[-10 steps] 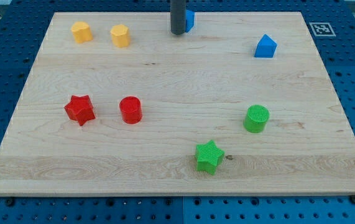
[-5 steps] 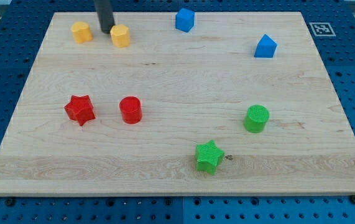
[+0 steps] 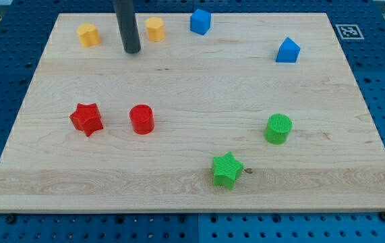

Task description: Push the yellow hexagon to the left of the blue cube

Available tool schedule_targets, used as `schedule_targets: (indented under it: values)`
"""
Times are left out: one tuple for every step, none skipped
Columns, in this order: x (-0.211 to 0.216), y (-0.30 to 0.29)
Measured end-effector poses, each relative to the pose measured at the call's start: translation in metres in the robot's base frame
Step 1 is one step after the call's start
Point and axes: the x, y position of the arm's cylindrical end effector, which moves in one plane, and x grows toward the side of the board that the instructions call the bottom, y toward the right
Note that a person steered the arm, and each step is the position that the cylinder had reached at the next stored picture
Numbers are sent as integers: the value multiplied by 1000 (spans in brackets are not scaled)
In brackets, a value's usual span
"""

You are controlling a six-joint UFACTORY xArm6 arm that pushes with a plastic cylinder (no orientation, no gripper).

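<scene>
Camera view shows you my tip [image 3: 132,50] touching no block, with the yellow hexagon [image 3: 154,30] just up and right of it and the blue cube [image 3: 200,21] farther right.

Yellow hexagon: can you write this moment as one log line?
yellow hexagon: left of blue cube, gap remains | my tip: lower-left of hexagon, apart
</scene>
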Motion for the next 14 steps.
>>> schedule_targets:
  values:
    - [-21, 17]
    - [-52, 17]
    - [-73, 17]
    - [-82, 14]
    - [-85, 0]
    - [-98, 22]
    - [-98, 27]
    - [-98, 28]
    - [-98, 36]
    - [-98, 44]
    - [-94, 49]
    - [-88, 49]
    - [-48, 42]
    - [-3, 77]
